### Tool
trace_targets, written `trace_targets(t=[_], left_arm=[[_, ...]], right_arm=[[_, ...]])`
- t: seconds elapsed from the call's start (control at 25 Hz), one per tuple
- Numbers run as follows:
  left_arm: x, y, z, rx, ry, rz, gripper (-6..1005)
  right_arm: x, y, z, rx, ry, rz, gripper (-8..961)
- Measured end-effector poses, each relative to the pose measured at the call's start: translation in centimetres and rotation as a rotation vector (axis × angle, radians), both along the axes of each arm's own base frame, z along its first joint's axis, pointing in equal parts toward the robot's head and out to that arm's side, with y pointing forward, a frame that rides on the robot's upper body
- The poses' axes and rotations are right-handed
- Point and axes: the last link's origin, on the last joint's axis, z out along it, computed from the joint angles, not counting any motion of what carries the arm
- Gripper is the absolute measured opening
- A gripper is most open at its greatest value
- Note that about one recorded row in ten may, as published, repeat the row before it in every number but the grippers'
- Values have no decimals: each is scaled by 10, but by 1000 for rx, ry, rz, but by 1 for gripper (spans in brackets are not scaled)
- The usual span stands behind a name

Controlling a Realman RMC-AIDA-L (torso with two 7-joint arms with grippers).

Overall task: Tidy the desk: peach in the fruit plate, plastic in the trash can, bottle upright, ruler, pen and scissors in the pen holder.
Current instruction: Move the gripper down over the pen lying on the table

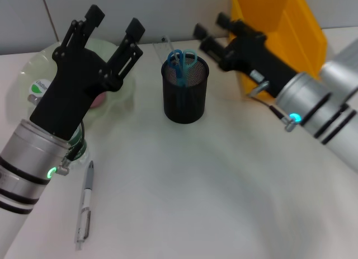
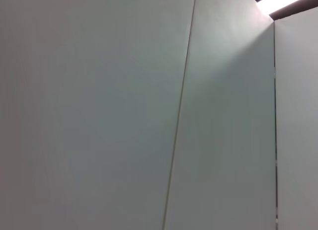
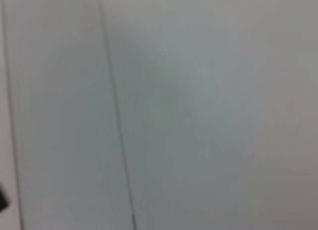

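Your left gripper [image 1: 114,23] hangs wide open, empty, over the pale green fruit plate [image 1: 124,86]; the silver pen [image 1: 85,205] lies nearer to you, beside the wrist.

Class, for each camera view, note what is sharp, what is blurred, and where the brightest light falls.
Head view: pen holder and pen sharp, evenly lit. Left wrist view: only plain wall panels, with a bright strip at one corner. Right wrist view: soft, blurred wall, nothing of the desk visible.
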Motion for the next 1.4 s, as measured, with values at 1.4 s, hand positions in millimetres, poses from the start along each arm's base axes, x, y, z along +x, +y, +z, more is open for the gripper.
trace_targets(t=[1.4], left_arm=[[-17, 0, 96, -632, 420, -79, 798]], right_arm=[[33, 3, 44, 104, 50, -68, 826]])
